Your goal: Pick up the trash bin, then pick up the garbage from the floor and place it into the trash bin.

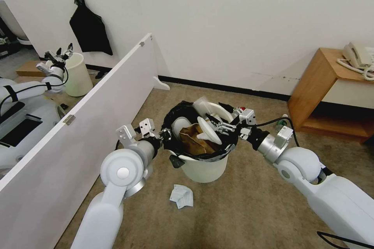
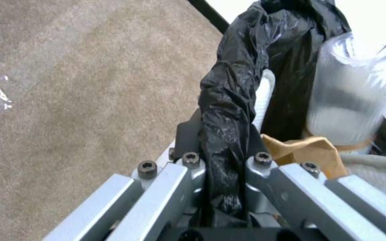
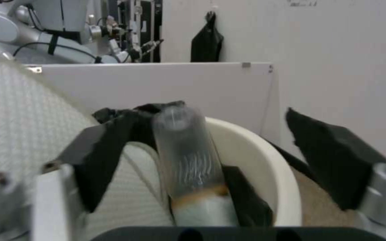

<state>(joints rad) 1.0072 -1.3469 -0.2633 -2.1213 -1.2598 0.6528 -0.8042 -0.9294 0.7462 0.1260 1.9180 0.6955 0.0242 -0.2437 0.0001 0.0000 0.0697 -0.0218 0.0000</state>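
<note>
Left arm: elbow raised in the foreground, forearm reaching forward to the near-left rim of the trash bin (image 1: 202,169).
Left gripper (image 1: 165,134): clamped on the bag-covered rim; the wrist view shows its fingers (image 2: 264,164) either side of the crinkled black bag (image 2: 229,110).
Right arm: comes in from the right, forearm level, wrist over the bin's right rim.
Right gripper (image 1: 223,126): jaws spread apart above the bin mouth, beside a white slipper (image 1: 208,128).
Bin: standing on the carpet (image 1: 253,202), between the two arms.
Contents: slippers, brown paper bag (image 1: 194,140), clear bottle (image 3: 186,150).
Floor: crumpled tissue (image 1: 182,196) on the carpet just before the bin.
</note>
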